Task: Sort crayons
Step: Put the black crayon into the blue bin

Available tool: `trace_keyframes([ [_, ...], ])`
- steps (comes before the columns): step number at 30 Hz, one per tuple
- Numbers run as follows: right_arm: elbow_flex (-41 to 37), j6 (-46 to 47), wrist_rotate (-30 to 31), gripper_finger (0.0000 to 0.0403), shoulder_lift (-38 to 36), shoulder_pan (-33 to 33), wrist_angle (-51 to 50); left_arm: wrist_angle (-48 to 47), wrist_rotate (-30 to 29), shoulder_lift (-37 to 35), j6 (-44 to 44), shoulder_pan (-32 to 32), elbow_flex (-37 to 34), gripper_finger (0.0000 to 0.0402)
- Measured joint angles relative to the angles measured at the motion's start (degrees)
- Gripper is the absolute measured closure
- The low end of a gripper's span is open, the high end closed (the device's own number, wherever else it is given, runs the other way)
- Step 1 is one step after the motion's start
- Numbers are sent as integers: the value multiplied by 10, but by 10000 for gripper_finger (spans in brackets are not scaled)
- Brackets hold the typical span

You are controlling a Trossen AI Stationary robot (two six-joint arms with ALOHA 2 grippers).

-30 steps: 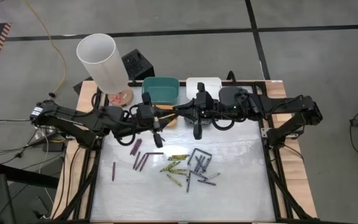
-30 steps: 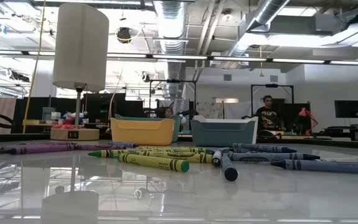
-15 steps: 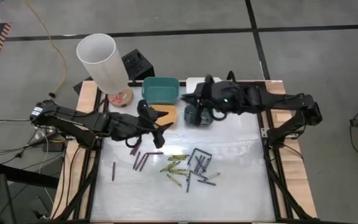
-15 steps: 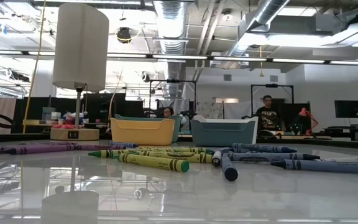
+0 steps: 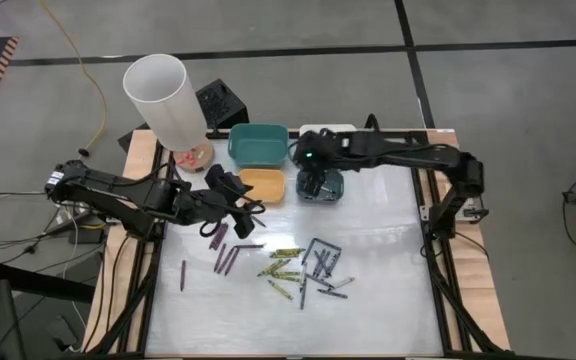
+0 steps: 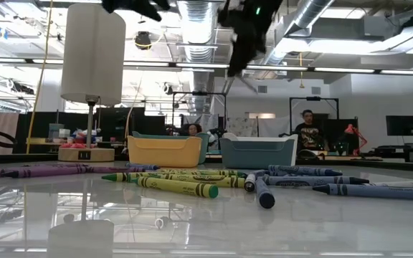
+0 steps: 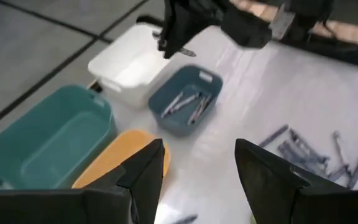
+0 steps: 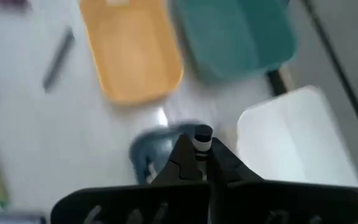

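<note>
Right gripper (image 8: 199, 155) pinches one crayon (image 8: 202, 137) near its tip, directly above the slate-blue bin (image 5: 321, 186). Left gripper (image 7: 197, 168) half open, empty, over the yellow bin (image 7: 114, 165). Loose crayons (image 5: 303, 268) lie well below both. I judge them light, stiff, waxy-slick: grip mid-barrel, across the paper wrap.
</note>
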Motion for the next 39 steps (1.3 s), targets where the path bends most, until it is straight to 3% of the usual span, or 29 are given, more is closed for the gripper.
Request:
trace_keyframes([
  [7,0,-46,-46,403,65,-25,-10,-76,19,-4,-46,0,0,215],
  [13,0,-61,-66,403,72,-50,-11,-19,17,-26,-63,-3,-61,215],
  [22,-2,-79,-121,403,68,-66,-17,129,-24,-215,-131,-31,-253,215],
  [29,-74,-83,-133,402,65,-65,25,192,-27,-320,-188,-57,-353,215],
  [39,-125,-67,-134,351,65,-65,71,156,27,-257,-227,-66,-366,215],
])
